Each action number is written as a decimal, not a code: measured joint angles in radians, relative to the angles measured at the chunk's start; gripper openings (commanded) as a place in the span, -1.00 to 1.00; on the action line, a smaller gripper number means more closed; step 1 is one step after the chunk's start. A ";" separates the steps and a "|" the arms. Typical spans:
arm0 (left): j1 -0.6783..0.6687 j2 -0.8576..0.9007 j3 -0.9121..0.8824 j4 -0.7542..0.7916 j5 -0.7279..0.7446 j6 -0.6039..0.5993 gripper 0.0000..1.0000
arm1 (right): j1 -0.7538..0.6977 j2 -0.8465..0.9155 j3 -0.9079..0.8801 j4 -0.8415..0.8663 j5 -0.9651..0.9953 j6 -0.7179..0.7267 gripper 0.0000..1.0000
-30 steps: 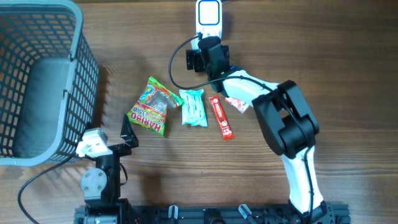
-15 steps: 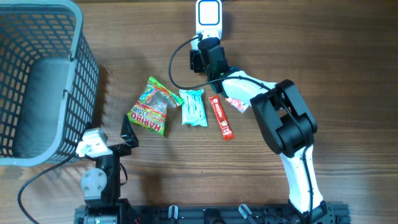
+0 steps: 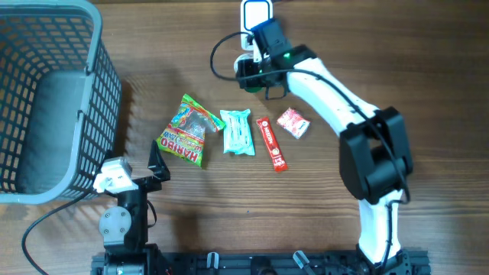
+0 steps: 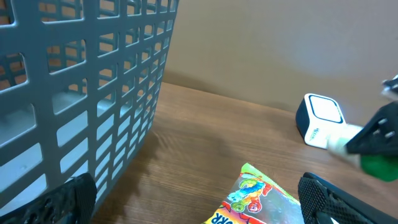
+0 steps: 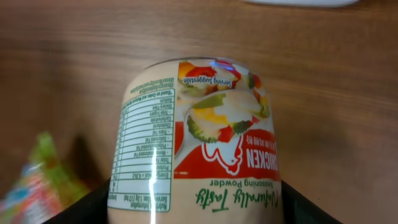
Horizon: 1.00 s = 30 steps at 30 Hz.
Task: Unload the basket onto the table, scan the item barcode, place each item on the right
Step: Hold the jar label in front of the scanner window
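A round, shiny chicken seasoning jar (image 5: 194, 130) is being squeezed by the right gripper (image 5: 196, 204); the left gripper (image 4: 200, 200) is being held wide open.

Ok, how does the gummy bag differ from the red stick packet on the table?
The gummy bag is wide, mostly green and yellow; the red stick packet is narrow and red. The gummy bag lies nearest the basket, the red stick packet farther off. Both lie flat on the table.
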 measured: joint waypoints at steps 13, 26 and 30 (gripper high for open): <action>0.000 0.000 0.000 0.000 0.000 0.000 1.00 | -0.204 -0.028 0.021 -0.114 -0.615 0.138 0.15; 0.000 0.000 0.000 0.000 0.000 0.000 1.00 | -0.216 -0.029 0.021 0.110 -0.486 0.301 0.18; 0.000 0.000 0.000 0.000 0.000 0.000 1.00 | -0.207 -0.029 0.021 0.258 -0.269 0.224 0.19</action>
